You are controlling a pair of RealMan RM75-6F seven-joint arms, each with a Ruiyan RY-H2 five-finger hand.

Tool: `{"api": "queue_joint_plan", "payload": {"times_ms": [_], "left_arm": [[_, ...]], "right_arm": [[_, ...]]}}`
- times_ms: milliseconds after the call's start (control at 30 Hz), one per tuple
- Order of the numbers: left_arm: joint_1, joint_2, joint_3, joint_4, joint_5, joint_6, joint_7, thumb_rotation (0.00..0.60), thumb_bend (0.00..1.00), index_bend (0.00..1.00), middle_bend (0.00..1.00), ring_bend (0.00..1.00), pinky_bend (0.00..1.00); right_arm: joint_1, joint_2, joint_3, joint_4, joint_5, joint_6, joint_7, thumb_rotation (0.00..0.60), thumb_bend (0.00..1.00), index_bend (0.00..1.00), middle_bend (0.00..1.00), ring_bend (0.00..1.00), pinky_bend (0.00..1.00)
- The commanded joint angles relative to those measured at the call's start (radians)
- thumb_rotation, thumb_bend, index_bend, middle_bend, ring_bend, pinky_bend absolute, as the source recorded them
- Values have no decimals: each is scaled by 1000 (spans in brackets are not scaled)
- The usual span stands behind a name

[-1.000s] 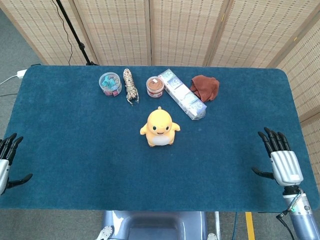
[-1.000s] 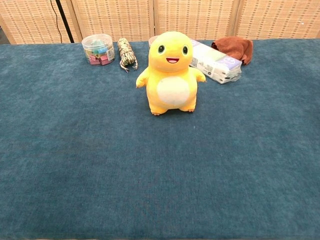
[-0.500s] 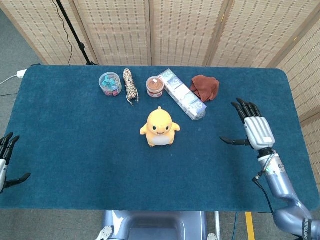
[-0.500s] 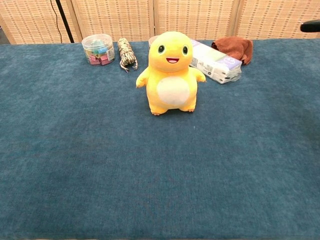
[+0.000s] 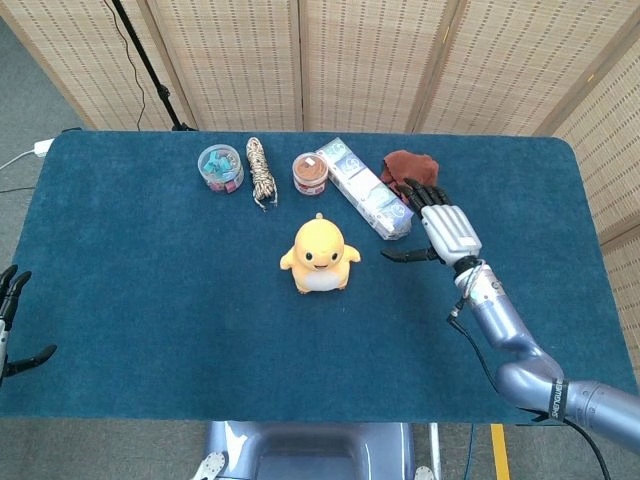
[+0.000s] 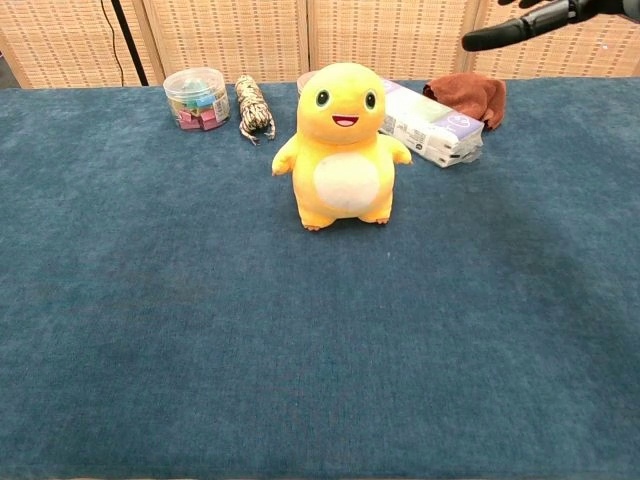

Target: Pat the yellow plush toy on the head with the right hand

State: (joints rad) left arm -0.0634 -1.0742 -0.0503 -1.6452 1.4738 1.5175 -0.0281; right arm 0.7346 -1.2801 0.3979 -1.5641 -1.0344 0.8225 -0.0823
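R hand spread, raised | right of plush toy, apart

Yellow toy with a white belly; deep blue surface; rust-brown cloth behind the silver-and-black hand.

A table covered in dark blue-teal carpet-like fabric fills most of both views. Behind it stands a row of folding screen panels of pale woven cane in light wooden frames, meeting at upright seams. A black stand pole with a cable leans across the left panels. At far left a white plug or adapter lies on the grey floor, though it is small. A yellow floor stripe shows below the table's near edge. Lighting is even and soft.
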Motion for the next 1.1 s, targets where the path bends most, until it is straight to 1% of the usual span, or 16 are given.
{"api": "queue_joint_plan", "payload": {"times_ms": [33,133,300,467,567,733,867,1000,1100], "left_arm": [[-2,-2,-2,-1,-4,-4,5,600,0,0,0,0,0],[-2,-3,-4,-2,-11,-7,11,600,0,0,0,0,0],[1,-6,-8,-2,-21,-5,15,600,0,0,0,0,0],[4,-6,-11,-4,-22,1,13,600,0,0,0,0,0],[7,-5,-13,-4,-23,7,9,600,0,0,0,0,0],[8,-6,-13,-3,-22,7,9,600,0,0,0,0,0],[9,-4,-15,-5,-24,9,4,600,0,0,0,0,0],[10,-5,-16,-4,-25,10,4,600,0,0,0,0,0],[9,-6,-14,-5,-25,4,9,600,0,0,0,0,0]], "right_arm": [[38,-14,21,-2,24,-22,7,246,0,0,0,0,0],[81,-27,39,-5,44,-51,16,246,0,0,0,0,0],[148,-50,55,5,82,-91,16,246,0,0,0,0,0],[228,-90,59,50,131,-131,-4,245,0,0,0,0,0],[265,-118,49,73,147,-137,-25,245,0,0,0,0,0],[338,-201,11,175,172,-145,-80,245,0,0,0,0,0],[361,-238,-13,209,175,-127,-108,246,0,0,0,0,0],[375,-268,-19,232,177,-119,-109,244,0,0,0,0,0],[392,-295,-16,270,194,-140,-88,245,0,0,0,0,0]]}}
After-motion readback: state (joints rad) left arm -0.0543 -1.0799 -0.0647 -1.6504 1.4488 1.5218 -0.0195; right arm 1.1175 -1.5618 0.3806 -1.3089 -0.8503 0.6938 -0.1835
